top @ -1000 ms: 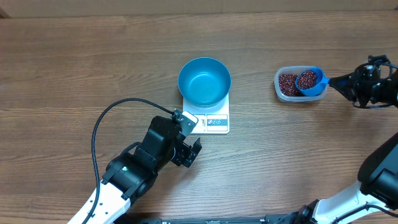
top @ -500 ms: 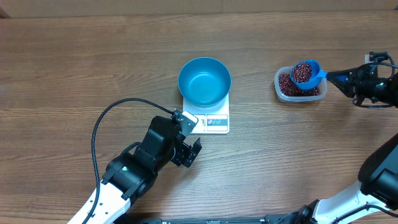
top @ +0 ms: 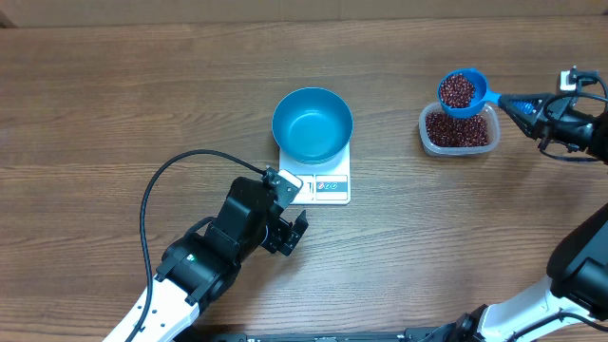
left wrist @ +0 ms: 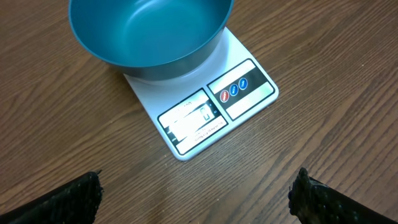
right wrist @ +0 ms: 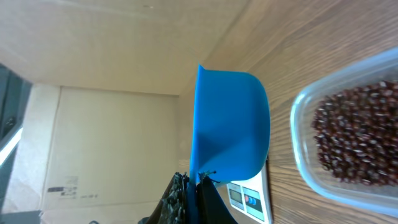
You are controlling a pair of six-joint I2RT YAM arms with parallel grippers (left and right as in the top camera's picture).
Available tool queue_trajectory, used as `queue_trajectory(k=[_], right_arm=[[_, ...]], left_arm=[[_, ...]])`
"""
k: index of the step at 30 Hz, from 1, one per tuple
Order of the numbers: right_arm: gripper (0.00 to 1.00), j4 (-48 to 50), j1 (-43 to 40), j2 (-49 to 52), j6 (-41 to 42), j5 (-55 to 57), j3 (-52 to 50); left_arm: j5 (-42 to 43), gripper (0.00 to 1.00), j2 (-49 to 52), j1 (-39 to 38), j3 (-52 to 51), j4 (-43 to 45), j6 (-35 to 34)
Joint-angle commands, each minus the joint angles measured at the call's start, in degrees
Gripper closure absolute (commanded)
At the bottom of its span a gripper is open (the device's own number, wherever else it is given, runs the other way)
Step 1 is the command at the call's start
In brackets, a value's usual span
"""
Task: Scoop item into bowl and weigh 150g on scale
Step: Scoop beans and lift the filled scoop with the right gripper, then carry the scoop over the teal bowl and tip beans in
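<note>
Now the wooden table (top: pixel 95 95) holds the same layout as a second ago, and the left arm has not stirred. The left gripper (top: pixel 293 231) hangs near the front-left corner of the scale with its fingers spread wide and nothing between them.

The teal bowl (top: pixel 313 124) sits on the back half of the white scale (top: pixel 328 187) and is empty inside. The wrist view shows the display washed out by glare, so no reading can be made out.

What has changed is on the right. The clear plastic tub (top: pixel 425 122) stays well to the right of the scale. The blue scoop (top: pixel 484 95), which a second ago was dug into the tub's contents, has been lifted out and now hovers over the tub's far rim. The right gripper (top: pixel 518 103) is pressed shut on its handle.

The scoop carries a full load of red-brown beans (top: pixel 459 90), and the rest of the heap lies in the tub. In my judgement the first scoopful is drawn. What remains is carrying it level across to the bowl and tipping it in without spilling.
</note>
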Motion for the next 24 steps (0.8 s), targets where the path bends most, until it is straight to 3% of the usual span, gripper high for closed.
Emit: queue_trajectory(k=[1,12,24], right_arm=[[0.96,0.22,2.10,-0.11,-0.22,-4.83,0.74],[0.96,-1.18,12.28,-0.17,3.34,-4.42,9.55],[0.96,-1.16,26.84,-0.17,8.61,7.54,18.69]], left_arm=[[0.31,0.00,-0.70,0.31,-0.37,0.13,-0.35],[0.31,0.00,-0.70,0.31,-0.37,0.13,-0.35],[0.31,0.00,-0.70,0.31,-0.37,0.13,-0.35]])
